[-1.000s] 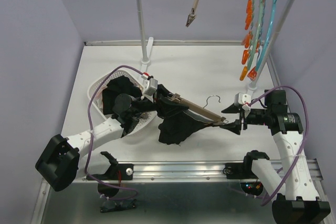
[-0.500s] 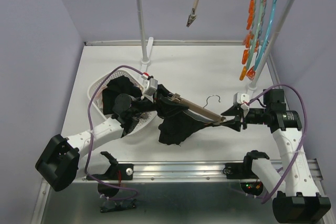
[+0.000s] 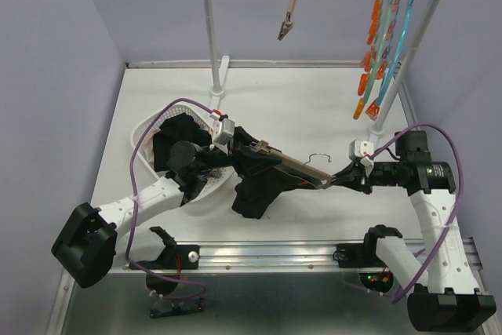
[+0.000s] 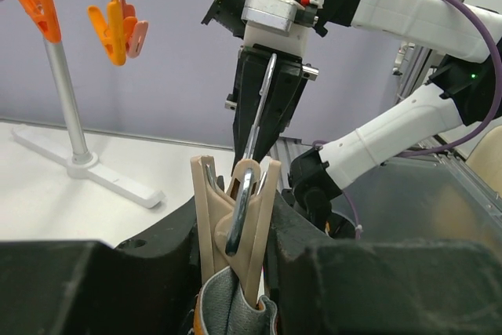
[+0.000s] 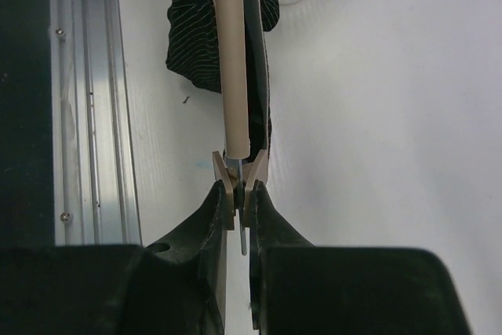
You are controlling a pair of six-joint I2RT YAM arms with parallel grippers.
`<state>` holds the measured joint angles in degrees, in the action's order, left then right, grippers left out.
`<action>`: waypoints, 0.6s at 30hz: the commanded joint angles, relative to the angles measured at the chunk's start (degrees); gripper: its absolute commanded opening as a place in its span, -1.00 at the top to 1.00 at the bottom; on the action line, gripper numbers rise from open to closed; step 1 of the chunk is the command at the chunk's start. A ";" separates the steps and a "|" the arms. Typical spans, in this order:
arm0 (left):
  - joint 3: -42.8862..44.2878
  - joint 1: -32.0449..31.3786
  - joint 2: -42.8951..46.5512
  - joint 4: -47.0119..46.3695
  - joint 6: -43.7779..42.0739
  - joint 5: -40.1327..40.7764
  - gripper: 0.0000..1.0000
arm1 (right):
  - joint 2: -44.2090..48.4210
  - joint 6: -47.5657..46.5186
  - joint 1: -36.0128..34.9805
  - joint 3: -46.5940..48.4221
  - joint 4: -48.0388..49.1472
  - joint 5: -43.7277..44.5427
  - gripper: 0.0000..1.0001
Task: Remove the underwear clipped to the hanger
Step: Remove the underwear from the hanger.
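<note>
A beige clip hanger (image 3: 294, 165) is held slantwise above the white table. Black underwear (image 3: 255, 187) hangs from it. My left gripper (image 3: 249, 149) is shut on the hanger's left clip (image 4: 235, 213); grey cloth (image 4: 231, 304) sits in that clip's mouth. My right gripper (image 3: 336, 180) is shut on the right-end clip (image 5: 236, 180), whose tabs are pinched between its fingers (image 5: 208, 217). In the right wrist view the hanger bar (image 5: 231, 52) runs away from the jaws. Dark pin-striped underwear (image 5: 192, 37) lies beside the bar.
A white basket (image 3: 145, 127) at the left holds dark garments (image 3: 180, 132). A clothes rack pole (image 3: 208, 21) stands at the back. Teal hangers with orange clips (image 3: 376, 45) hang at the right, another beige hanger (image 3: 292, 9) in the middle. An aluminium rail (image 5: 86, 115) runs along the near edge.
My right gripper moved left up to the hanger's right end and shut on its clip. The hanger and underwear shifted slightly left. The left gripper kept its hold.
</note>
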<state>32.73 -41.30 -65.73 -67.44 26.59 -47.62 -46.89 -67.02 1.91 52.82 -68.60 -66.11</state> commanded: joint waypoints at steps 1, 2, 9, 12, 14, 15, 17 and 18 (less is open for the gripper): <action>2.07 -0.36 2.28 -2.96 -2.33 -1.25 1.00 | 1.10 1.28 0.28 5.45 -0.40 0.45 0.80; 2.07 -0.27 2.36 -2.70 -2.59 -1.60 1.00 | 1.10 1.46 0.28 6.24 -0.48 0.89 0.77; 2.42 -0.27 2.80 -0.15 -5.05 -2.39 1.00 | 0.40 3.48 0.28 9.58 -0.92 1.68 0.29; 2.60 -0.27 2.89 0.12 -5.32 -3.01 1.00 | 0.49 4.27 0.28 9.67 -1.01 -0.24 -0.39; 2.95 -0.36 2.63 -0.06 -4.97 -3.45 1.00 | 0.23 4.97 0.28 9.24 -1.01 -3.13 -0.69; 2.95 -0.36 2.54 -0.41 -4.45 -3.71 1.00 | 0.14 5.15 0.28 9.06 -0.84 -4.37 -0.71; 2.95 -0.45 2.11 -1.89 -3.74 -3.80 1.00 | -0.74 6.11 0.28 8.62 -0.05 -8.14 -0.79; 2.87 -0.45 2.10 -2.52 -3.30 -3.89 1.00 | -1.09 6.64 0.28 8.36 0.39 -9.29 -0.80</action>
<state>32.73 -41.32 -64.64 -64.45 22.79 -49.82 -47.13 -62.50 1.91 59.55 -69.89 -67.57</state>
